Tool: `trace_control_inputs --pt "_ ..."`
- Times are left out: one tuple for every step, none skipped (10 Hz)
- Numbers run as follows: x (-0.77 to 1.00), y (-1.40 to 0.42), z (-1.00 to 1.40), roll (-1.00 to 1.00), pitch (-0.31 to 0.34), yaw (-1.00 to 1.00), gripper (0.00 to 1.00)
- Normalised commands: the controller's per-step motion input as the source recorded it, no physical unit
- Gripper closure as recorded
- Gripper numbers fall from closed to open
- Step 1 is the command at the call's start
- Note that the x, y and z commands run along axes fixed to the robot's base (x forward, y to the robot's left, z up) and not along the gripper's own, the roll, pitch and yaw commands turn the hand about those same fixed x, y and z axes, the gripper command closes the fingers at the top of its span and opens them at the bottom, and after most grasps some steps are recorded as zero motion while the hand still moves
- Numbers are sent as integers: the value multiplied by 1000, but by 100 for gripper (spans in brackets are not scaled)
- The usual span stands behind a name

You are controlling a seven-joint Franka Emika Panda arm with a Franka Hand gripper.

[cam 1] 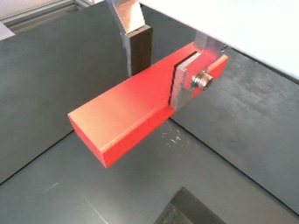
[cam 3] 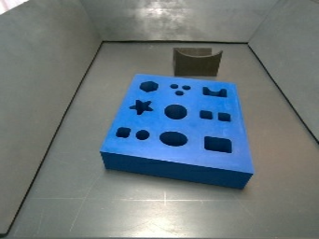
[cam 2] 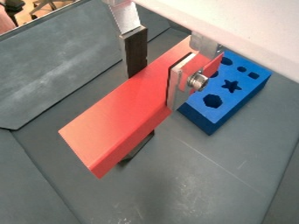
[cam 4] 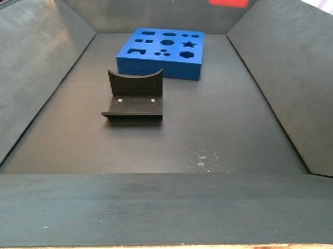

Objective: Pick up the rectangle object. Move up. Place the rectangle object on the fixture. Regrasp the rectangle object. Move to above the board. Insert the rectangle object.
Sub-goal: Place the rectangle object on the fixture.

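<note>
Tool (cam 1: 160, 63) fingers were pinched on the rectangle object (cam 1: 126, 112), the jaws spread only as wide as the bar's thickness. In both wrist views one finger (cam 1: 140, 48), a silver plate with a dark pad, lay flat against one long face of the red-orange bar, and the opposite finger (cam 2: 187, 80), a silver plate with a round bolt on its outer side, pressed the other face. The grip sat near the middle of the bar, so both its ends stuck out free beyond the fingers.

The rectangle object (cam 2: 117, 125) hung clear above the dark floor, touching nothing but the pads. In a wrist view the board (cam 2: 228, 98) lay below and beyond the bolted finger, its star and round cut-outs showing, and a small dark shape peeked from under one end of the bar; what it was could not be told.

In both side views the tool was almost wholly out of frame; only a sliver of red (cam 4: 229, 3) showed at the upper edge of one. The board (cam 3: 177, 126) lay flat on the floor, and the fixture (cam 4: 134, 95) stood near it but apart, its notch bare. In a side view the fixture (cam 3: 197, 62) sat behind the board, near the back wall (cam 3: 174, 19) of the enclosure.
</note>
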Motion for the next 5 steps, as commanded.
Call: trace_control_inputs --pt "1000 33 64 -150 158 -54 100" --pt "987 30 45 -152 156 -55 100" --pt "1000 -365 -726 -1000 77 76 100" --pt "1000 -352 -725 -1000 74 69 100" --pt "1000 -305 -681 -1000 66 66 100"
